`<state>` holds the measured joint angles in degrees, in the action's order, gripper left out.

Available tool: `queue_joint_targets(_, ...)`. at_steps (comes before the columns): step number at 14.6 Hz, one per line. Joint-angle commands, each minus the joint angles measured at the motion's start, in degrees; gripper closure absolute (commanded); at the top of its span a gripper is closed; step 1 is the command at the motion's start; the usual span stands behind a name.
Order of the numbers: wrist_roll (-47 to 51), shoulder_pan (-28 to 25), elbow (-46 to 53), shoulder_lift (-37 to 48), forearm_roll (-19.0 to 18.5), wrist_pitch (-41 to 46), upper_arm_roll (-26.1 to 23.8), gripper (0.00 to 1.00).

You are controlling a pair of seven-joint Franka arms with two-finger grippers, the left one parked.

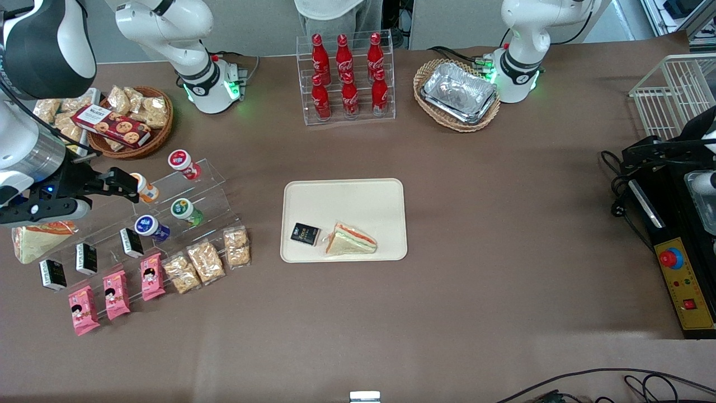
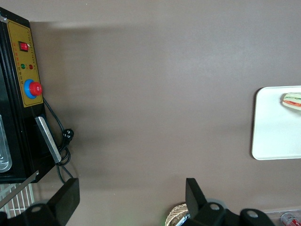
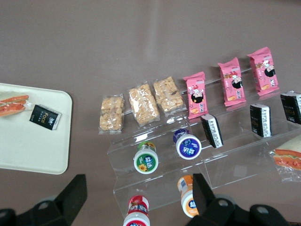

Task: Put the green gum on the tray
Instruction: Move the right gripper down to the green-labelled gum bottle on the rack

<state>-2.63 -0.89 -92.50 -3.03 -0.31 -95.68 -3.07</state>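
Observation:
The green gum (image 1: 184, 211) lies on its side on a clear stepped stand (image 1: 215, 184), white lid with green label facing out. It also shows in the right wrist view (image 3: 146, 160). The cream tray (image 1: 344, 196) lies mid-table and holds a sandwich (image 1: 351, 239) and a small black packet (image 1: 305, 233); part of it shows in the right wrist view (image 3: 28, 146). My gripper (image 1: 126, 187) hangs open and empty above the stand near the orange bottle (image 1: 146, 188), apart from the green gum. In the right wrist view the gripper (image 3: 138, 184) has its fingers wide apart.
The stand also holds a red bottle (image 1: 182, 163), a blue bottle (image 1: 150, 226), black packets, pink packets (image 1: 116, 294) and cracker bags (image 1: 206, 261). A snack basket (image 1: 128, 120), a cola rack (image 1: 347, 75) and a wicker basket of foil trays (image 1: 457, 92) stand farther from the front camera.

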Motion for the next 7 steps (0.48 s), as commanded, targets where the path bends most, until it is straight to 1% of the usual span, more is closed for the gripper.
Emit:
queue_joint_targets(1,-2.64,0.18,-1.53,-0.14,1.9,0.05,0.17,0.0)
queue_joint_targets(3,-3.17,0.27,-5.47,1.96,1.98,-0.82,0.17,0.0)
queue_joint_targets(7,-3.87,0.27,-20.48,10.04,1.9,-10.82,0.17,0.0)
